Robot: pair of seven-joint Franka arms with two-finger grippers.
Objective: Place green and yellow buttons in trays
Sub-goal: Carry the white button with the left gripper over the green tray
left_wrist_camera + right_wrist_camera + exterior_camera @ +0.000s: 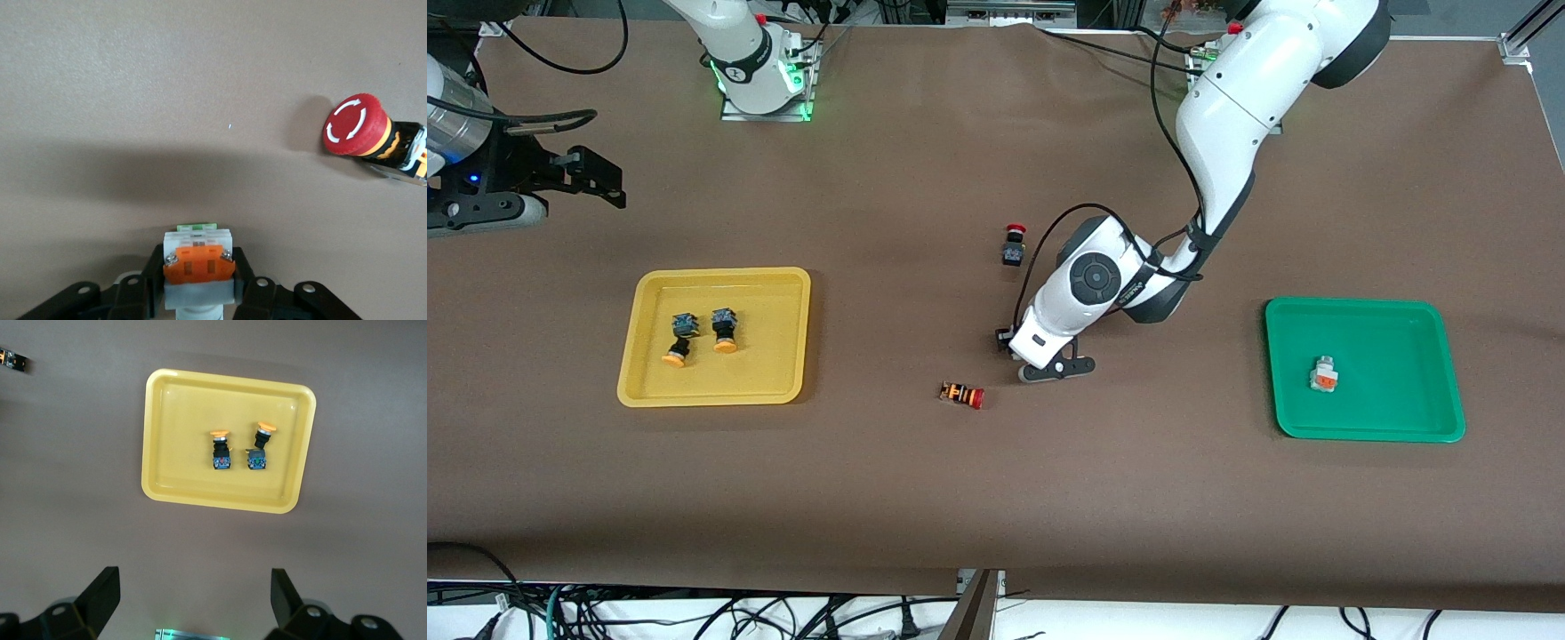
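My left gripper [1056, 368] is low over the middle of the table, shut on a white-bodied button [198, 263] with an orange mark. Its green end [195, 227] points along the table. The button is hidden under the hand in the front view. The green tray [1369, 427] toward the left arm's end holds one white button [1323, 373]. The yellow tray [716, 391] toward the right arm's end holds two yellow-capped buttons [679, 339] [724, 330]; they also show in the right wrist view [221, 451] [259, 447]. My right gripper [193, 600] is open and empty, waiting in the air [600, 182].
An orange-striped piece with a red cap [962, 395] lies beside my left gripper, nearer the front camera; it also shows in the left wrist view [370, 133]. A black switch with a red cap [1013, 244] stands farther from the front camera than the left gripper.
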